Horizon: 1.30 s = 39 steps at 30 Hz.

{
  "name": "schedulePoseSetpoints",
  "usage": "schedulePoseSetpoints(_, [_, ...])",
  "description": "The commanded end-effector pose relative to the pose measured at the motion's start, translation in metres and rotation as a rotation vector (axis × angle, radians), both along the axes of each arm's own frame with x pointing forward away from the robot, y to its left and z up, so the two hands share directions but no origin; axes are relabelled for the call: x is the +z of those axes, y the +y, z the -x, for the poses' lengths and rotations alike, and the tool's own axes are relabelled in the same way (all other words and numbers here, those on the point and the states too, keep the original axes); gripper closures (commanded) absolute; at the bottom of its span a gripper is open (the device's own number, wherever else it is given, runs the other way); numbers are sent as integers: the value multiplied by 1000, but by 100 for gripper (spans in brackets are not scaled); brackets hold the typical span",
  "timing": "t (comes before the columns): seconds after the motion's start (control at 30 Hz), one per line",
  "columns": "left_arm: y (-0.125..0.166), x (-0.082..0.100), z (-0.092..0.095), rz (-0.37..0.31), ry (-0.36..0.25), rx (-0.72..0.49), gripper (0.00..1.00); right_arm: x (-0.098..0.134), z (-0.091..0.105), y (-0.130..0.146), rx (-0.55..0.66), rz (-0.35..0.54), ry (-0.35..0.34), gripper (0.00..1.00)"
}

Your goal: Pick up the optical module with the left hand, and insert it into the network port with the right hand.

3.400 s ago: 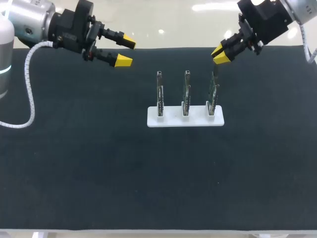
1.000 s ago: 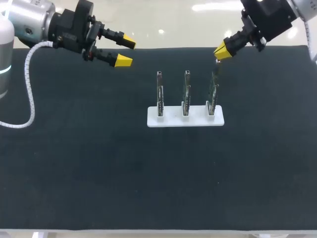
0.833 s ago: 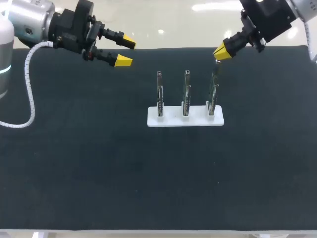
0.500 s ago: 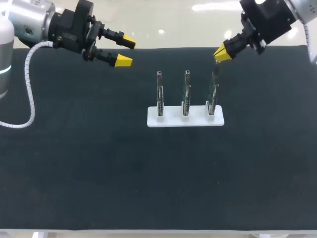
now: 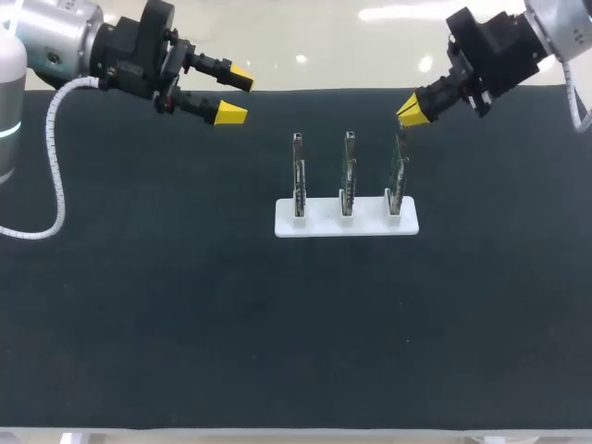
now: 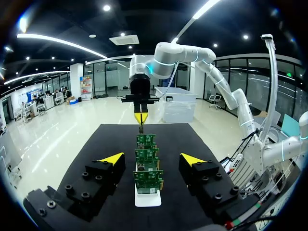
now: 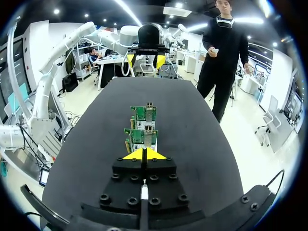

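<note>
- Module: a small dark piece pinched between the clenched tips of the right gripper. It juts out below them, and is too small to show any detail.
- It hangs just above the top edge of the right board and I cannot tell whether it touches it. That edge carries a metal port.
- In the right wrist view the two yellow tips meet with no gap to be seen, and the row of boards runs straight ahead of them.
- The right arm comes in from the far right corner and slopes down toward the boards.
- The left gripper is released, its yellow tips spread wide and holding nothing.
- It hovers over the far left part of the table, well apart from the boards, pointing toward them.
- In the left wrist view the boards stand in line ahead, framed between its spread fingers, with the right gripper above the farthest one.
- A white coiled cable hangs from the left arm down to the table's left edge.
- Three green boards stand upright, side by side and apart, in a white stand. These are the left board, the middle board and the right board.
- The stand lies flat near the middle of the dark table.
</note>
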<state>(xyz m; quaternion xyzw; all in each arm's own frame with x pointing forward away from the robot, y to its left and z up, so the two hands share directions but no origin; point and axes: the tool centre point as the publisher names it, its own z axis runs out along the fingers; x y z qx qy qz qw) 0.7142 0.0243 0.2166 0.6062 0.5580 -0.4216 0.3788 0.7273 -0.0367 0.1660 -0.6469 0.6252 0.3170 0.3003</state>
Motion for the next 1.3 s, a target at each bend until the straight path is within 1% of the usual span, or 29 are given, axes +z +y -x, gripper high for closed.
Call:
schedulePoseSetpoints(0.03, [-1, 0, -1, -4, 1, 0, 0, -5, 1, 1, -2, -4, -5, 100])
schedulePoseSetpoints(0.23, [-1, 0, -1, -4, 1, 0, 0, -13, 2, 2, 1, -3, -11, 100])
schedulePoseSetpoints(0.47, [-1, 0, -1, -4, 1, 0, 0, -16, 1, 3, 3, -5, -17, 100])
schedulePoseSetpoints(0.7, [-1, 0, -1, -4, 1, 0, 0, -26, 1, 3, 4, -13, -27, 100])
schedulePoseSetpoints(0.83, [-1, 0, -1, -4, 1, 0, 0, -26, 0, 4, 3, -14, -29, 100])
schedulePoseSetpoints(0.97, [-1, 0, -1, -4, 1, 0, 0, -10, 1, 4, -15, -15, -30, 100])
schedulePoseSetpoints(1.17, [-1, 0, -1, -4, 1, 0, 0, 29, 1, 2, -37, 6, 4, 100])
schedulePoseSetpoints(1.3, [-1, 0, -1, -4, 1, 0, 0, 47, -1, 2, -44, 16, 7, 100])
